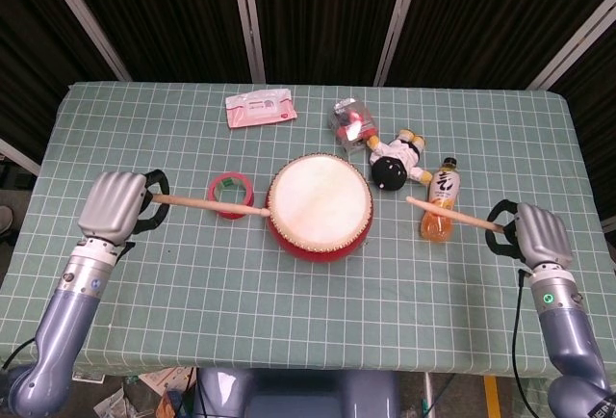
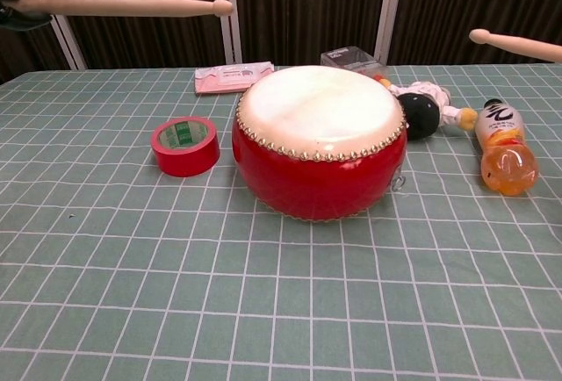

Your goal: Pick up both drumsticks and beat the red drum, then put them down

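At frame centre sits the red drum (image 1: 319, 206) on my tabletop (image 1: 289, 293). My left hand (image 1: 117, 203) grips one drumstick (image 1: 207, 206), my right hand (image 1: 539, 233) the other drumstick (image 1: 452, 216), both tips raised beside the drumhead.

A round red drum (image 1: 319, 208) with a pale skin and studded rim sits upright between the two hands. Each hand holds a pale wooden drumstick aloft, tip pointing inward: left drumstick (image 1: 210, 206) and right drumstick (image 1: 452, 217).
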`<state>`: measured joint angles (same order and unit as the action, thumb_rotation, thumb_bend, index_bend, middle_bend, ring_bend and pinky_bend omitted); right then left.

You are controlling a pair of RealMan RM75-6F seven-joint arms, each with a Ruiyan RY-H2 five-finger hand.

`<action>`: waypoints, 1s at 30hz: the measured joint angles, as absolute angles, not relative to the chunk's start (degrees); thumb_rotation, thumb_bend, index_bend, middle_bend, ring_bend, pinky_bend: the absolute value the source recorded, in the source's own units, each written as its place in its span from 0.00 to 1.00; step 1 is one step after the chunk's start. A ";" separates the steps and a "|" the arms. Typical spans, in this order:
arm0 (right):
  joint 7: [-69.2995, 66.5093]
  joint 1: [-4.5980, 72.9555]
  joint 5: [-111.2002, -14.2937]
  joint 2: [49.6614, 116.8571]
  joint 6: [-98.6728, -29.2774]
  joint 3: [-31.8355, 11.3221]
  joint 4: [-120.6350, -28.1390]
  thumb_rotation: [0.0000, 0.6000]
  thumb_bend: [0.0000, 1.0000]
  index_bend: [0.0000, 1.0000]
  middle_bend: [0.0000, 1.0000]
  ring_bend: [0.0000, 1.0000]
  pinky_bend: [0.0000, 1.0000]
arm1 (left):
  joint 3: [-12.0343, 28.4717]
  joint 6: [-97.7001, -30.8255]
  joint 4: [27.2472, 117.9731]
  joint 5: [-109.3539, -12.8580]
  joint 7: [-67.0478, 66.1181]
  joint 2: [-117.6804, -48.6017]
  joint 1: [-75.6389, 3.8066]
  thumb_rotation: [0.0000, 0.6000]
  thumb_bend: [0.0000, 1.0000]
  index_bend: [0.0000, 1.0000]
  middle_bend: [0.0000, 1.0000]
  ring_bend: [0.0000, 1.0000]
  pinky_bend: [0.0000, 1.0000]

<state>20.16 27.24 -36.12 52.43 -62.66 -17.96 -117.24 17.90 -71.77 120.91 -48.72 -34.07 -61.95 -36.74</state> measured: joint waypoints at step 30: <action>22.23 42.75 -21.99 54.39 -58.44 -23.49 -116.85 1.00 0.59 1.00 1.00 1.00 1.00 | 22.11 -58.73 104.45 -36.68 -30.85 -66.15 -51.20 1.00 0.56 0.77 1.00 1.00 1.00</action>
